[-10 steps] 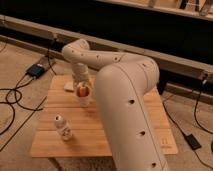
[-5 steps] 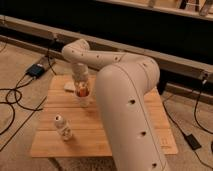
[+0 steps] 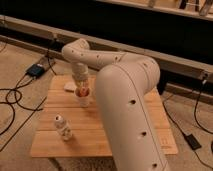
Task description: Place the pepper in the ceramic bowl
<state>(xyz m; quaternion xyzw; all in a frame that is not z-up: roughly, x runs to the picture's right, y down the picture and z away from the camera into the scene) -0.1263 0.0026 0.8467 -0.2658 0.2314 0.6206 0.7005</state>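
My gripper hangs from the pale arm over the far left part of the wooden table, pointing down. The small red-orange pepper shows between its fingers, well above the tabletop, and the fingers look shut on it. The ceramic bowl is in view under the gripper; the thick arm covers the middle and right of the table.
A pale, flat thing lies just left of the gripper near the table's far edge. A small white bottle stands near the front left. Black cables and a dark box lie on the floor to the left.
The gripper has stayed at the same height around the pepper and its fingers have drawn in on it. The bottle and the pale thing have not moved.
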